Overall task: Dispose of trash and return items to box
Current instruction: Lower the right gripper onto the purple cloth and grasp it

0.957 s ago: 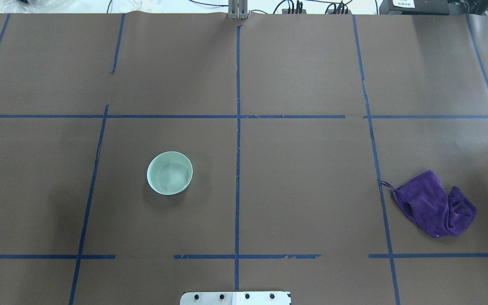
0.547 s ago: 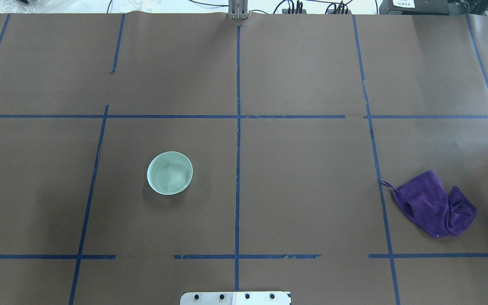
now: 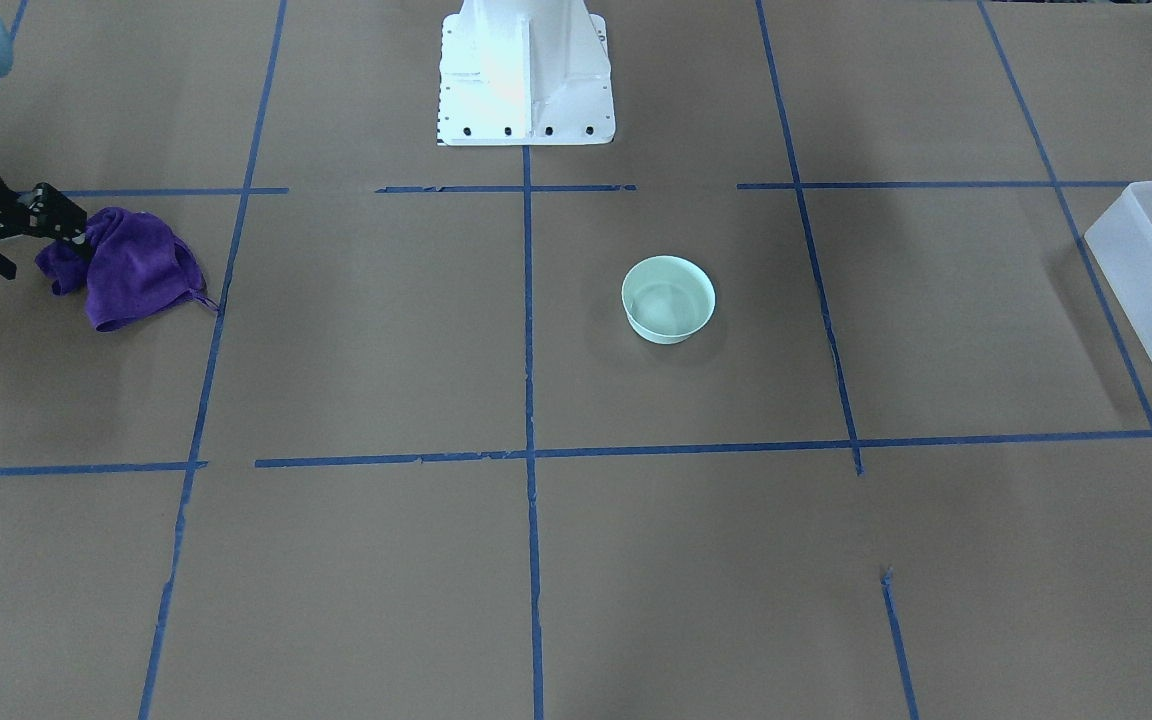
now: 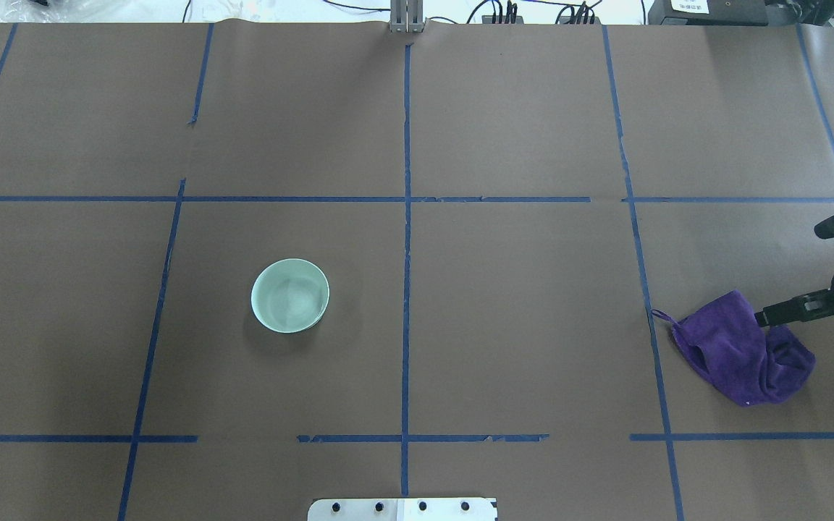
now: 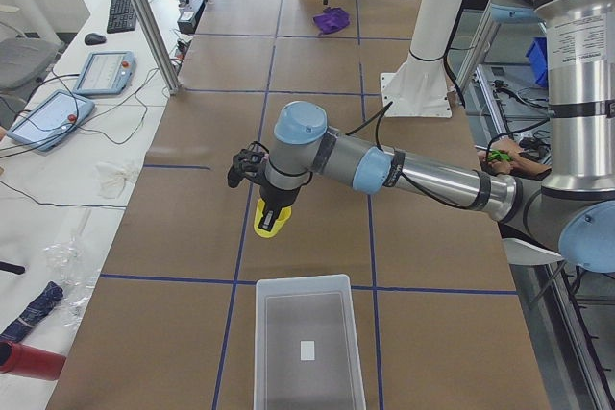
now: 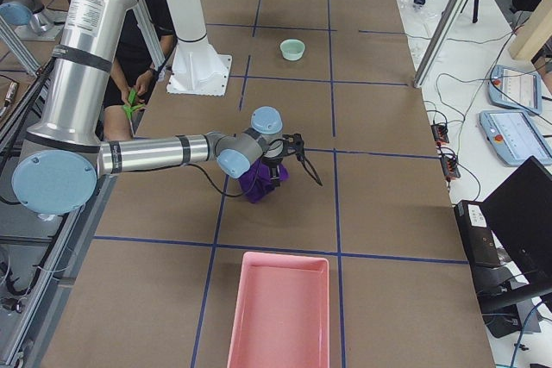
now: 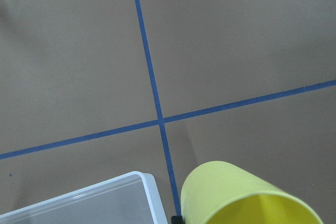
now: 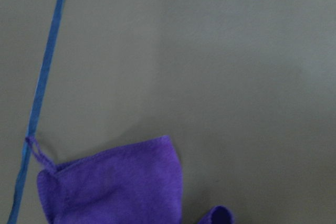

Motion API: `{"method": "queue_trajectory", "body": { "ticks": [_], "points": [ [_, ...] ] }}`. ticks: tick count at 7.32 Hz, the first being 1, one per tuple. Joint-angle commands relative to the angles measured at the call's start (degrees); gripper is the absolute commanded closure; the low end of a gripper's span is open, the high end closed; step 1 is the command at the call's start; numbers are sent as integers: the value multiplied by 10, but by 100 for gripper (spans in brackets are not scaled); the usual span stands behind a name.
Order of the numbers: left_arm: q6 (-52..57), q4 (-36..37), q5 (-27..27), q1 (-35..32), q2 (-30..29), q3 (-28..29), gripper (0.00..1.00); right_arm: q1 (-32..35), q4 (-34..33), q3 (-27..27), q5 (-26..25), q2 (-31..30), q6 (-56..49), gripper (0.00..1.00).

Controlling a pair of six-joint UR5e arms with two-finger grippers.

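Yellow cup [image 5: 271, 227] was clamped in the left tool [image 5: 271, 210], which was closed on it near the end of the desk [image 4: 518, 325] on the robot's left. The cup was just short of the box [image 5: 261, 343] and outside it. Only two views caught this grip. The left-end camera showed the near arm reaching out with the cup under its wrist. The left wrist camera showed the cup [image 7: 236, 195] close up, with its open mouth toward the lens and a corner of the box [image 7: 140, 178] beside it over a crossing of blue tape. The front-facing view gave only the box [image 3: 1131, 300] at its right edge.

The right tool [image 4: 788, 275] stood with its jaws spread wide and held nothing. One finger [image 4: 786, 313] lay over the upper edge of the purple cloth [image 4: 735, 354]. I cannot tell whether it touched. The front-facing view showed the same tool [image 3: 41, 250] beside the cloth [image 3: 131, 270]. The right wrist camera showed only the cloth [image 8: 115, 182] and bare desk.

The mint bowl [image 4: 290, 295] sat upright on the desk, left of the centre tape line and well apart from both tools. The right-end view alone showed a pink tray [image 6: 280, 308] nearer the camera than the cloth [image 6: 257, 185].
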Motion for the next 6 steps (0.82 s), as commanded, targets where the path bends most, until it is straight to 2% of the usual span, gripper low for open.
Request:
{"method": "queue_trajectory", "body": {
  "ticks": [1, 3, 4, 5, 6],
  "points": [
    [17, 0, 24, -16, -9, 11, 100, -100, 16, -2, -69, -2, 24, 0],
    [17, 0, 25, -19, -11, 15, 100, -113, 15, -15, -70, -4, 23, 0],
    [18, 0, 25, -20, -12, 20, 100, -113, 14, -16, -69, -11, 24, 19],
    [20, 0, 25, -20, -13, 25, 100, -111, 13, -15, -65, -13, 24, 79],
    [31, 0, 25, -21, -16, 32, 100, -109, 13, -10, -56, -17, 23, 100]
  ]
}}
